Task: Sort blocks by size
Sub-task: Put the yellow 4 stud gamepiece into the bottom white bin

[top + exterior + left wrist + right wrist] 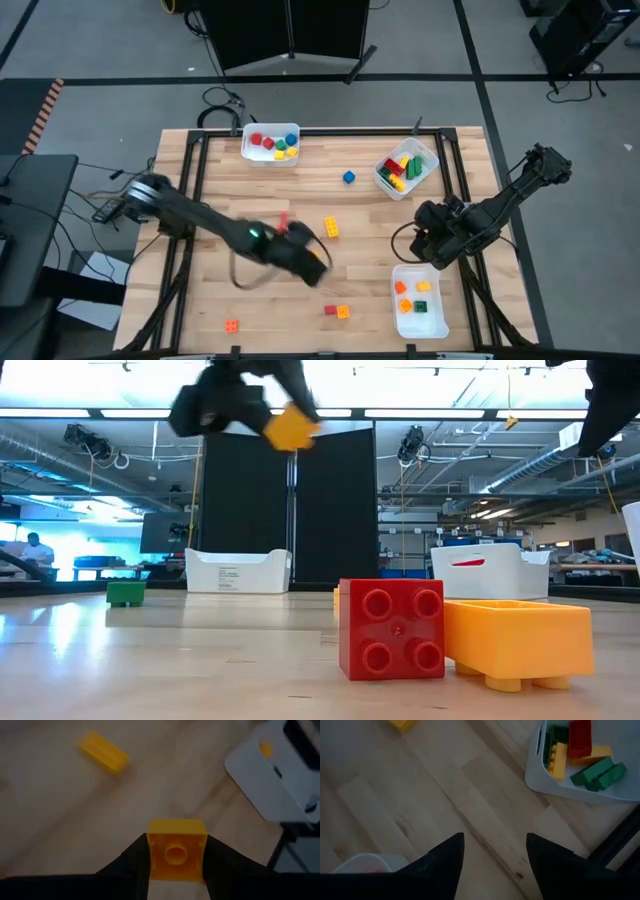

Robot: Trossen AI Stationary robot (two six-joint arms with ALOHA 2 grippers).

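Left gripper [176,870]: fingers pinch a yellow block [176,855] by its sides, studs-down hollow facing the wrist camera, lifted clear of the worktop [200,310] mid-board, likely in transit to a bin. Nearest is the front-right bin [420,322] with other small yellow ones, so probably that. Right gripper [495,865]: fingers apart, empty, hovering near the right edge between that bin and the back-right bin [385,180] of long blocks. Loose yellow block [331,228] mid-worktop, still unsorted.

left pincer [312,262] motion-blurred from above, its yellow block [176,856] hidden there, right-hand bin [634,530] cut off
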